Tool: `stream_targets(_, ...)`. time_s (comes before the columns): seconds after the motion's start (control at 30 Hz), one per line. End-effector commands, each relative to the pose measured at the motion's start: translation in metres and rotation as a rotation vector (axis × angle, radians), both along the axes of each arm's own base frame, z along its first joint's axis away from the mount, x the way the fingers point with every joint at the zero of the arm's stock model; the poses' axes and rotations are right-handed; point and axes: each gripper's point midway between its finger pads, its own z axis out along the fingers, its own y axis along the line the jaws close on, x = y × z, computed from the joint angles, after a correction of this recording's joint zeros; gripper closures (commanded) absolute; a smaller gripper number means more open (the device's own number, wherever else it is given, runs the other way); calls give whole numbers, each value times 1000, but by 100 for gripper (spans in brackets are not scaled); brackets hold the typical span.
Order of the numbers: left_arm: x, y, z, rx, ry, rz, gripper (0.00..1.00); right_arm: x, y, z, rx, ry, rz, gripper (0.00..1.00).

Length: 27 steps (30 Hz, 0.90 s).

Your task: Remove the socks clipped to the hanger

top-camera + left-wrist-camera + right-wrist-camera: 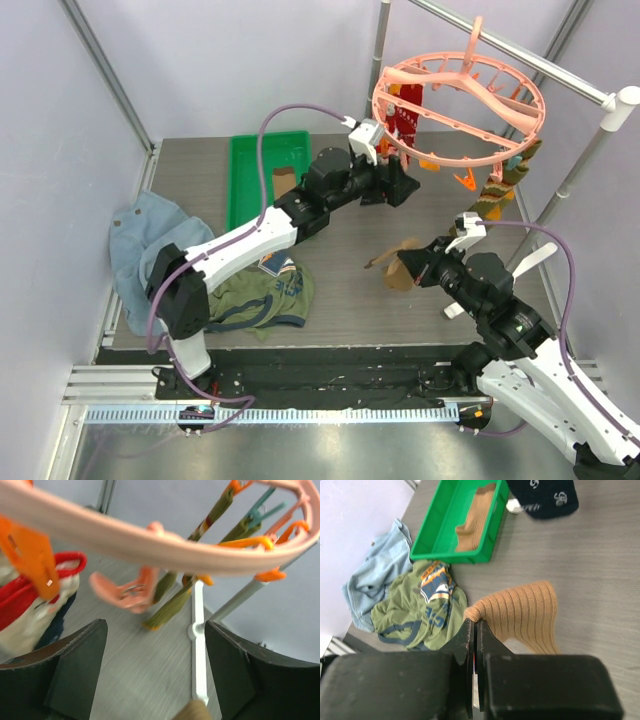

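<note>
Cramped up top, roomy down low
Salmon-pink round plastic hanger (165, 545) rim, dangling orange clips (32, 555) and a red patterned sock (25, 587) crowd the left gripper (155, 645); white-and-grey metal rail stand (588, 160) walls off the right. Bare grey tabletop (340, 290) between the arms is open.

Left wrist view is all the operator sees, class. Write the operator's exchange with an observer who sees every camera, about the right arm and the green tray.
Operator: I see the hanger. What is the right gripper doing?
Observer: The right gripper is shut on the edge of a ribbed tan sock.
Operator: Is anything in the green tray?
Observer: The green tray holds a second sock, also tan.
</note>
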Motion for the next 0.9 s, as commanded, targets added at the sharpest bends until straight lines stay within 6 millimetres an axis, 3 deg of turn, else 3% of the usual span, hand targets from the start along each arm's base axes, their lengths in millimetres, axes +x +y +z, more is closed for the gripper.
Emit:
stream_targets(0.0,-18,30,43,-58,-79,36,11,-6,7,28,25,-21,53,99)
stream_targets(0.07,-31,46,47,-32,-83,33,7,-10,12,37,35,-28,87,99)
stream_targets(0.1,-36,54,34,9,-86,33,6,-10,13,39,35,-29,92,99)
stream_targets(0.17,-51,75,40,27,-106,44,3,-11,14,46,40,-37,99,99)
stream_targets(0.23,-61,90,14,110,-83,42,2,-10,16,46,35,-33,106,99)
stream_targets(0.3,-74,111,6,145,-71,56,0,-6,18,48,32,-32,105,99)
stream_targets(0.43,-105,138,-27,208,-8,18,0,-11,40,55,84,-65,219,99)
stream_targets(0.47,-110,143,-46,227,20,17,0,-10,45,59,112,-93,238,99)
stream_targets(0.5,-116,149,-40,205,8,19,0,-15,53,62,133,-102,289,99)
stream_targets(0.7,-131,158,-43,192,2,-13,0,-18,82,76,242,-107,420,99)
stream_targets(0.87,-137,152,-45,190,-10,-63,0,-12,89,94,308,-140,425,99)
